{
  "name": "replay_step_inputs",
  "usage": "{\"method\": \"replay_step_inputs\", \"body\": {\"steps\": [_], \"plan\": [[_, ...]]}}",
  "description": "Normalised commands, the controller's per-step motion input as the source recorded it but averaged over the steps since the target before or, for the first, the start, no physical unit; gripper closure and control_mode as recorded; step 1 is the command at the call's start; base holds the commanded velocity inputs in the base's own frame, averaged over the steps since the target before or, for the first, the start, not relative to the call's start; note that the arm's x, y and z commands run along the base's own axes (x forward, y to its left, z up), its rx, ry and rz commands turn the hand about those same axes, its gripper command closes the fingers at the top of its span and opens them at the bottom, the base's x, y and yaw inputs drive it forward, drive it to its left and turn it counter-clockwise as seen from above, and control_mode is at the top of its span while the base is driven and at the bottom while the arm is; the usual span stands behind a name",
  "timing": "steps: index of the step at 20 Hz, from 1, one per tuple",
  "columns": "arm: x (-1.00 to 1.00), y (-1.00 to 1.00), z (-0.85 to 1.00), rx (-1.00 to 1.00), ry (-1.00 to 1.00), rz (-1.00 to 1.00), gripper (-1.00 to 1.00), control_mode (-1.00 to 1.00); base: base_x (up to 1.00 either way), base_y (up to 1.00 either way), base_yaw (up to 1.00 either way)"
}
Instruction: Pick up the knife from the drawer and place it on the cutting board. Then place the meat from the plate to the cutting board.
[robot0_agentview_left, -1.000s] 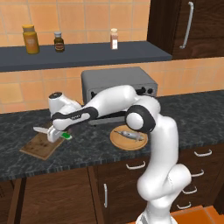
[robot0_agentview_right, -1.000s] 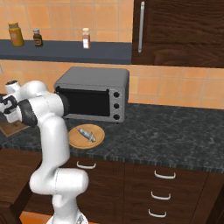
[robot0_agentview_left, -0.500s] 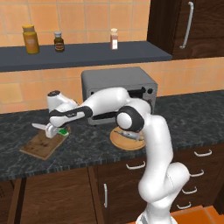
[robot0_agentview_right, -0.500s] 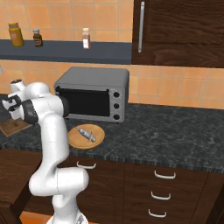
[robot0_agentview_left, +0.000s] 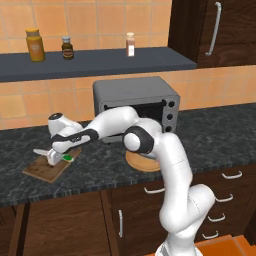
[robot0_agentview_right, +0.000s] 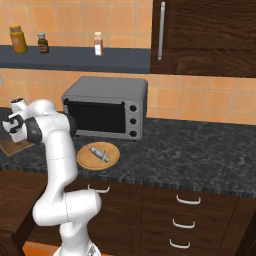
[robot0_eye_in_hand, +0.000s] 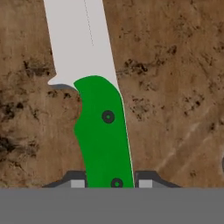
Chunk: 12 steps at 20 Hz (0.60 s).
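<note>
My gripper (robot0_agentview_left: 55, 157) is shut on the knife's green handle (robot0_eye_in_hand: 103, 131), with the pale blade (robot0_eye_in_hand: 78, 39) pointing away from the hand. Both fingertips (robot0_eye_in_hand: 78, 183) press the handle's sides. The knife (robot0_agentview_left: 64, 159) hangs just over the brown speckled cutting board (robot0_agentview_left: 45, 170), which also shows close under the knife as cutting board (robot0_eye_in_hand: 175, 87) and at the counter's left end as cutting board (robot0_agentview_right: 12, 146). The round tan plate (robot0_agentview_right: 85, 159) lies in front of the oven with the grey meat (robot0_agentview_right: 99, 153) on it. My arm hides part of the plate (robot0_agentview_left: 142, 164) in the left view. I cannot tell which drawer the knife came from.
A grey toaster oven (robot0_agentview_left: 135, 102) stands behind the plate against the tiled wall. A shelf above carries bottles and jars (robot0_agentview_left: 35, 45). Stacked drawers with white handles (robot0_agentview_right: 187, 200) sit below the counter on the right. Dark counter stretches right of the plate.
My gripper has carried the knife a little left and down, closer to the cutting board. The plate and meat have stayed put.
</note>
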Motion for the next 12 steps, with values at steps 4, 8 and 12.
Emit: {"method": "replay_step_inputs", "body": {"steps": [4, 8, 12], "plan": [[0.36, 0.0, -0.11, 0.0, -0.02, 0.0, 1.0, -1.0, 0.0, 0.0, 0.0], [0.38, 0.0, 0.0, 0.0, 0.0, 0.0, 1.0, -1.0, 0.0, 0.0, 0.0], [0.0, 0.0, 0.0, 0.0, 0.0, 0.0, -1.0, -1.0, 0.0, 0.0, 0.0]]}}
